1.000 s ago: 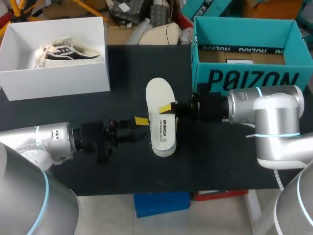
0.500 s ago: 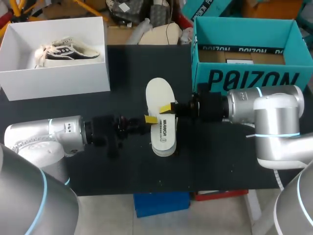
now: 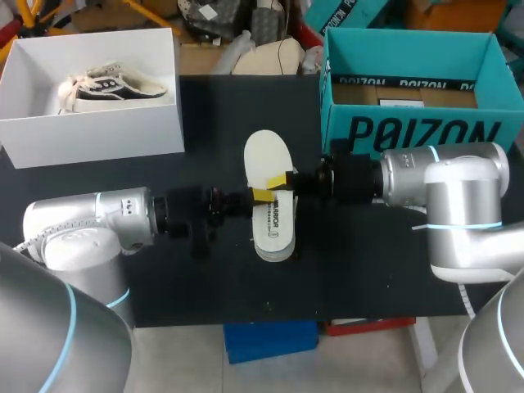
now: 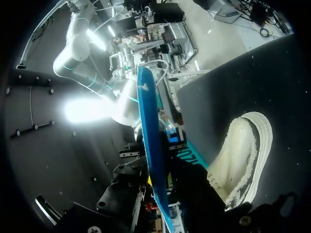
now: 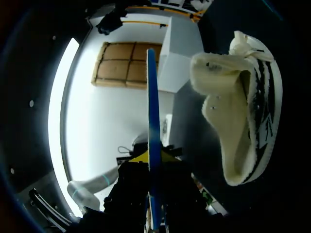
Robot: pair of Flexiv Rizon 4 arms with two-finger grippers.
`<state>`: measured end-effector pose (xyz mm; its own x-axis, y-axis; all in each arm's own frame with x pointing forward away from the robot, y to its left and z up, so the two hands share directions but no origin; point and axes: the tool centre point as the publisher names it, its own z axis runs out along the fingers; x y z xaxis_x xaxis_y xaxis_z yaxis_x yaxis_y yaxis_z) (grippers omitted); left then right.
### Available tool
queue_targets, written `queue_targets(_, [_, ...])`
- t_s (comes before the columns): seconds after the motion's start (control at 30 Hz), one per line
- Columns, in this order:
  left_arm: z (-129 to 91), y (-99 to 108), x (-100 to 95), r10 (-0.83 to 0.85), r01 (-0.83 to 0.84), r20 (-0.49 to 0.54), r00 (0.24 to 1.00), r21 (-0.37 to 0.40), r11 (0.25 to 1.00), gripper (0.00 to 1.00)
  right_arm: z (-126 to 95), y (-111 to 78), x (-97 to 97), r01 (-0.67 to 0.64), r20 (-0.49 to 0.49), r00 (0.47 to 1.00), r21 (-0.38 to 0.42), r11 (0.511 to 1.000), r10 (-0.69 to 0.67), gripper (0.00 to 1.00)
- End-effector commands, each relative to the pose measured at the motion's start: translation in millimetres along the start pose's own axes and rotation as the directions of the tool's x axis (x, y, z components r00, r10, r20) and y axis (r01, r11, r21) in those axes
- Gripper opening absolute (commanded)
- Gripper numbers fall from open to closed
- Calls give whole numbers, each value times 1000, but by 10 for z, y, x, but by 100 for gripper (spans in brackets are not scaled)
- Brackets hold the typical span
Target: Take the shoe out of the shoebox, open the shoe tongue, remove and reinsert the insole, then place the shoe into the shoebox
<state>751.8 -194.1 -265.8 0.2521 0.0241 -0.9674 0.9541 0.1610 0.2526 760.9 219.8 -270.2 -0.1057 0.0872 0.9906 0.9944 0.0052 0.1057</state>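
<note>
A white insole (image 3: 268, 184) with a blue underside hangs flat over the middle of the black table. My right gripper (image 3: 281, 180) is shut on its right edge. My left gripper (image 3: 260, 196) is at the insole's left edge. The insole hides most of a cream shoe (image 3: 275, 252) lying under it. In the left wrist view the insole (image 4: 148, 131) stands edge-on ahead of the gripper, with the shoe (image 4: 243, 155) beside it on the table. The right wrist view shows the same blue edge (image 5: 153, 121) running out from between its fingers, and the striped shoe (image 5: 238, 107) alongside.
A white shoebox (image 3: 98, 135) stands at the back left with a second shoe (image 3: 115, 86) inside. An open teal box (image 3: 409, 123) stands at the back right, close behind my right arm. Bare black table lies in front of the shoe.
My left gripper has moved right, from a gap beside the insole up to its left edge. The right arm, insole and shoe have stayed where they were.
</note>
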Motion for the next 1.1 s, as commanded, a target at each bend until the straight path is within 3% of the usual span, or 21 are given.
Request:
queue_targets(0.03, [76,27,34,2,-2,3,1000,-1,1000,26,9,-6,4,-1,3,1000,-2,1000,1,0])
queue_targets(0.2, [98,39,33,1,-1,11,1000,0,1000,25,9,-6,4,-1,3,1000,-2,1000,1,0])
queue_targets(0.27, [105,38,35,1,-1,13,1000,2,1000,20,9,-6,4,-1,3,1000,-2,1000,1,0])
queue_targets(0.33, [109,36,37,1,-1,14,1000,2,1000,0,9,-6,4,-1,3,1000,-2,1000,1,0])
queue_targets(0.43, [111,36,38,-1,1,15,1000,2,1000,0,9,-6,4,-1,3,1000,-2,1000,1,0])
queue_targets(0.47, [111,36,38,-2,2,16,1000,2,1000,0,-10,-7,6,-2,-5,1000,-20,1000,2,12])
queue_targets(0.5, [105,36,34,-3,3,16,1000,2,1000,0,-30,-7,9,-2,-15,1000,-28,1000,1,49])
queue_targets(0.53, [92,35,25,-5,5,17,1000,3,1000,0,-64,-4,15,3,-26,1000,-53,999,-4,100])
queue_targets(0.77, [-79,-24,4,-60,61,-33,998,39,997,0,-330,-28,-21,33,74,997,-129,991,-24,100])
queue_targets(1.1, [-426,-277,243,-117,163,-292,949,140,977,0,-840,-276,-33,67,218,975,-171,983,-28,100])
